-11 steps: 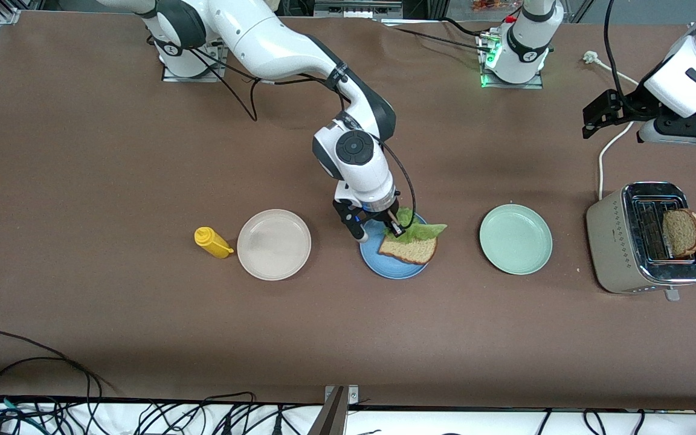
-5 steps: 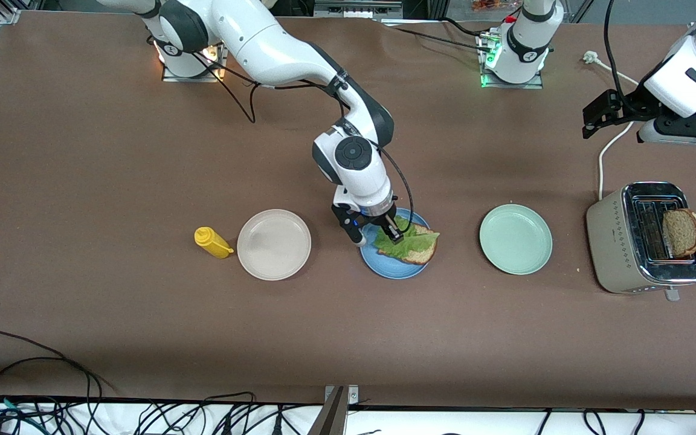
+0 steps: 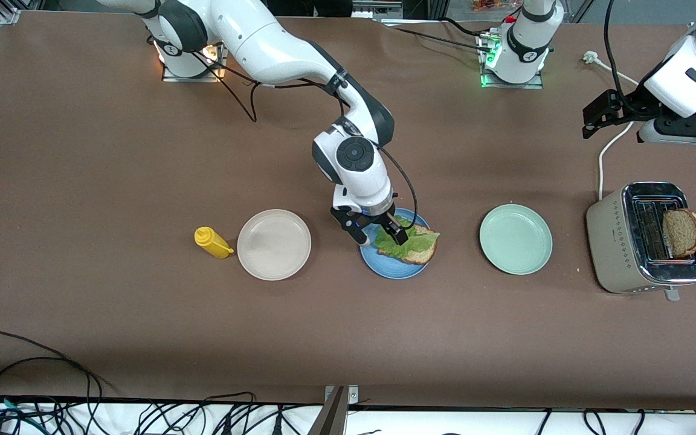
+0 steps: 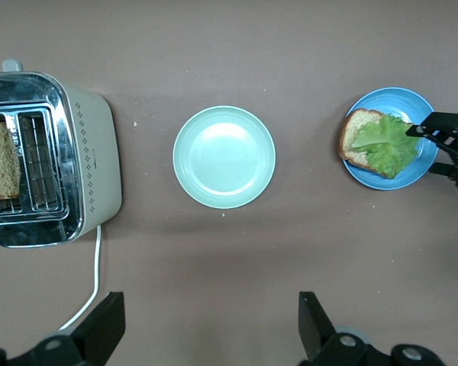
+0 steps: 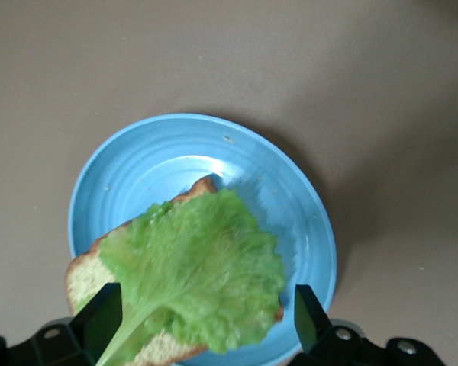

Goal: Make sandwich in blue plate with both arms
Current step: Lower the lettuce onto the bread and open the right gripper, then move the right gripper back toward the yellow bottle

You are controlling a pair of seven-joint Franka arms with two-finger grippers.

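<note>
The blue plate (image 3: 384,267) sits mid-table and carries one brown bread slice (image 3: 420,254) with a green lettuce leaf (image 3: 407,243) spread over it. My right gripper (image 3: 379,234) hovers low over the plate's edge, open, its fingers straddling the leaf's stem end without holding it. The right wrist view shows the plate (image 5: 137,168), lettuce (image 5: 198,259) and bread (image 5: 82,280) beneath the open right gripper (image 5: 206,324). A second bread slice (image 3: 680,232) stands in the toaster (image 3: 623,241). My left gripper (image 4: 206,332) waits open, high over bare table near the toaster (image 4: 91,152).
A pale green plate (image 3: 516,239) lies between the blue plate and the toaster. A beige plate (image 3: 273,244) and a yellow squeeze bottle (image 3: 212,243) lie toward the right arm's end. The toaster's white cord (image 3: 605,151) runs toward the bases.
My right gripper opened and let go of the lettuce. The leaf, earlier hanging off the slice's edge, now lies flat on the bread. The left arm has not moved.
</note>
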